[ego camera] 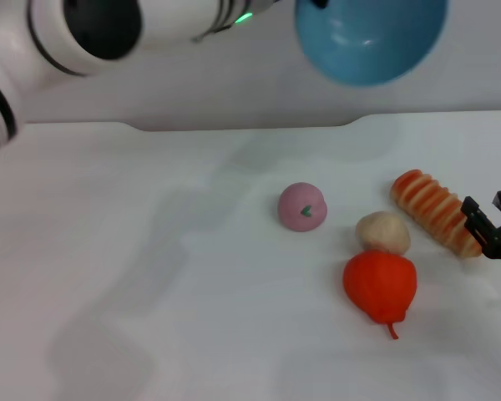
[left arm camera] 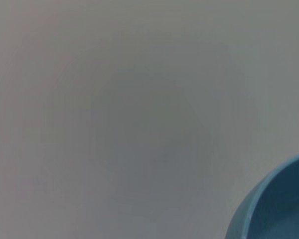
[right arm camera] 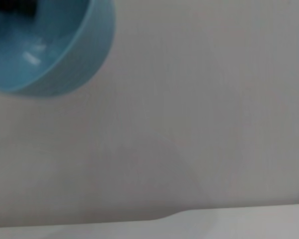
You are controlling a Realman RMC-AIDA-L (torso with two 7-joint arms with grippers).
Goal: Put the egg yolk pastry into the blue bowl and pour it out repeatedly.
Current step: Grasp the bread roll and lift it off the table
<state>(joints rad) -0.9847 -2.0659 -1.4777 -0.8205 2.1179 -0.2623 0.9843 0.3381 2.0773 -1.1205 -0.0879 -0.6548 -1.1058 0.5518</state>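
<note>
Pastry first: from the head view we saw the egg yolk pastry [ego camera: 383, 231] lying on the white table [ego camera: 150, 276], a small, matte, pale beige dome. It touched the red pear-shaped fruit [ego camera: 381, 284] in front of it, with the pink ball [ego camera: 302, 206] near on its left and the orange-striped bread roll [ego camera: 437, 212] just beside it on its right. The blue bowl [ego camera: 371, 35] hung high above the table at the top of that view, smooth and light blue, raised by the left arm [ego camera: 75, 33]; we could not tell how the left gripper stood on it. The right gripper [ego camera: 488, 224] rested low at the right edge, close by the roll's end, its dark fingers parted and empty. In the left wrist view we saw only a curved piece of the bowl's rim [left arm camera: 276, 206] against a plain grey wall [left arm camera: 114, 99]. In the right wrist view the bowl [right arm camera: 50, 50] showed tilted, with its hollow open to us and nothing in the part we saw.
</note>
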